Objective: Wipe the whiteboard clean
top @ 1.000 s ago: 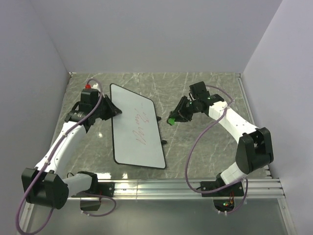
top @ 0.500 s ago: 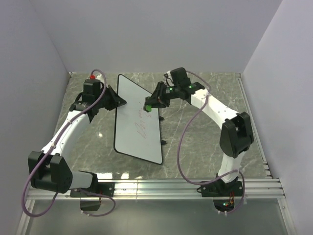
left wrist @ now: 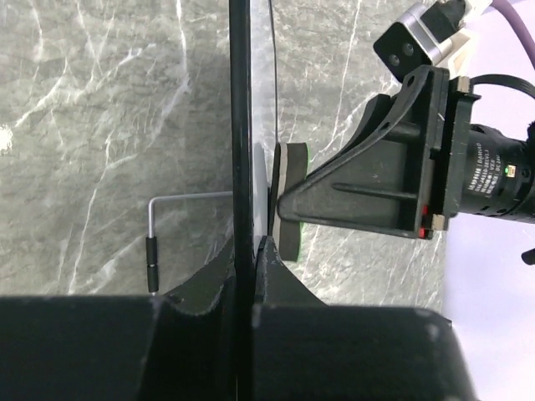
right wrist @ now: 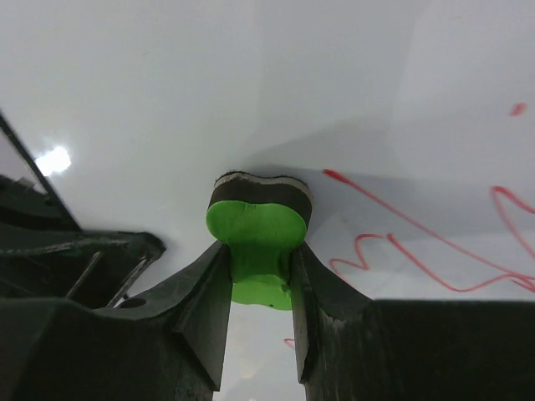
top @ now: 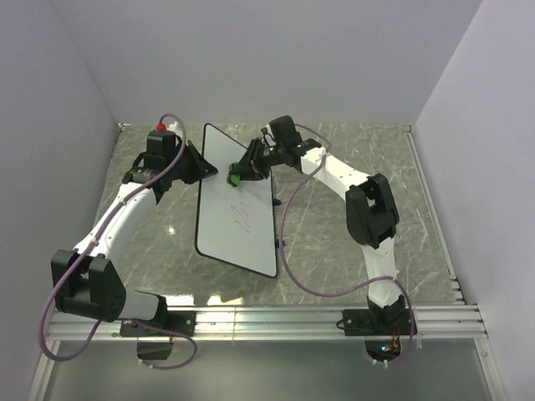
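The whiteboard (top: 238,230) is a white board with a thin black frame, tilted up on its long edge, with faint red scribbles (top: 247,219) on its face. My left gripper (top: 203,171) is shut on the board's far left edge; the left wrist view shows the frame edge-on (left wrist: 241,125) between the fingertips (left wrist: 248,246). My right gripper (top: 242,172) is shut on a green eraser (right wrist: 255,242). The eraser's dark pad (left wrist: 288,200) presses against the board's white face (right wrist: 209,83), just left of the red scribbles (right wrist: 418,242).
Small black clips (top: 280,242) stick out from the board's right side. A thin L-shaped metal rod with a black grip (left wrist: 150,251) lies on the marble table (top: 351,150) behind the board. Walls close in on the left, back and right. A metal rail (top: 292,317) runs along the near edge.
The left gripper shut on the board's edge and tipped the board up. The right arm swung left with the eraser, from off the board onto its upper face.
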You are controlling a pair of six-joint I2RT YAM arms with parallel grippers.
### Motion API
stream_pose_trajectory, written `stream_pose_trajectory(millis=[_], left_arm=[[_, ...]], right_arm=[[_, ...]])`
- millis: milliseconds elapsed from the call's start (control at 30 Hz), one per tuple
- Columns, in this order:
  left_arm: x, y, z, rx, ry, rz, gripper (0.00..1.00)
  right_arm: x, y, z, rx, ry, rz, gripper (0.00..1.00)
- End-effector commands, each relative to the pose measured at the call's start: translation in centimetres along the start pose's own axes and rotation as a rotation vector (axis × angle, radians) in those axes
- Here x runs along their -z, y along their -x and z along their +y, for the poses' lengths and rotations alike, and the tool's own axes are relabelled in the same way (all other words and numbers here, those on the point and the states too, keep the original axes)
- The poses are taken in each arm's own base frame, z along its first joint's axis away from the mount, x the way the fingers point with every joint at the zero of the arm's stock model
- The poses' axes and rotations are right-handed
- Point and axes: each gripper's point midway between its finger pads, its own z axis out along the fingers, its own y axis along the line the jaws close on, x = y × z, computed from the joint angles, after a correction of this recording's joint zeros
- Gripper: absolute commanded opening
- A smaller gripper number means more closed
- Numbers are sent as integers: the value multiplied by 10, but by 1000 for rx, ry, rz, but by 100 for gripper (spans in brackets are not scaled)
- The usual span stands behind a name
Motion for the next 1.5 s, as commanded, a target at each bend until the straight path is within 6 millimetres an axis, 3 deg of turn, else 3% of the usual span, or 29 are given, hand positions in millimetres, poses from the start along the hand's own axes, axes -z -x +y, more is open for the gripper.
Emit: stream_pose_trajectory(millis=[0, 133, 167, 200, 233, 367, 533, 633, 700, 733, 833, 867, 933, 967, 1000, 1033, 1200, 1300, 1333, 1400, 1433, 1467], left_arm=[[-13, -73, 54, -208, 203, 249, 0], [-14, -70, 47, -230, 204, 252, 0], [-15, -70, 48, -232, 208, 255, 0], [-15, -71, 46, -238, 206, 258, 0], [-16, -70, 44, -241, 203, 256, 0], [-20, -75, 40, -261, 197, 274, 0], [-25, -86, 35, -279, 189, 298, 0], [-27, -95, 34, -299, 189, 321, 0], [-28, -102, 33, -323, 198, 337, 0], [-29, -105, 32, -335, 202, 343, 0], [-32, -114, 30, -357, 206, 367, 0], [-33, -117, 29, -360, 204, 375, 0], [-33, -121, 25, -370, 195, 385, 0], [-33, -124, 24, -377, 192, 392, 0], [-32, -126, 22, -384, 191, 396, 0], [-31, -127, 22, -390, 193, 401, 0], [-25, -139, 21, -401, 182, 427, 0], [-22, -144, 24, -399, 182, 435, 0], [-21, -146, 26, -398, 186, 439, 0], [-21, -147, 27, -398, 187, 438, 0], [-21, -146, 27, -401, 187, 436, 0], [-21, -146, 27, -401, 188, 434, 0]], right_arm=[[-13, -5, -30, -2, -101, -5, 0], [-3, -29, -109, -47, -326, 9, 0], [0, -45, -140, -84, -388, 38, 0], [6, -51, -149, -89, -407, 40, 0], [10, -67, -174, -109, -449, 64, 0], [20, -91, -201, -124, -485, 92, 0], [25, -81, -184, -79, -473, 80, 0], [21, -53, -135, -14, -396, 39, 0], [18, -41, -116, 1, -369, 24, 0], [18, -29, -91, 27, -331, 2, 0], [10, -14, -75, 23, -323, 6, 0], [10, 0, -49, 57, -281, -22, 0], [-1, 11, -51, 25, -290, -11, 0], [1, 23, -28, 50, -245, -36, 0], [-8, 27, -34, 27, -246, -26, 0], [-7, 34, -18, 30, -211, -42, 0], [-19, 44, -17, -18, -165, -33, 0], [-19, 39, -39, -9, -223, -26, 0], [-18, 32, -56, -25, -270, -8, 0], [-9, 23, -69, 11, -318, -6, 0], [-8, 11, -100, -19, -370, 21, 0], [-5, 5, -112, -21, -393, 24, 0]])
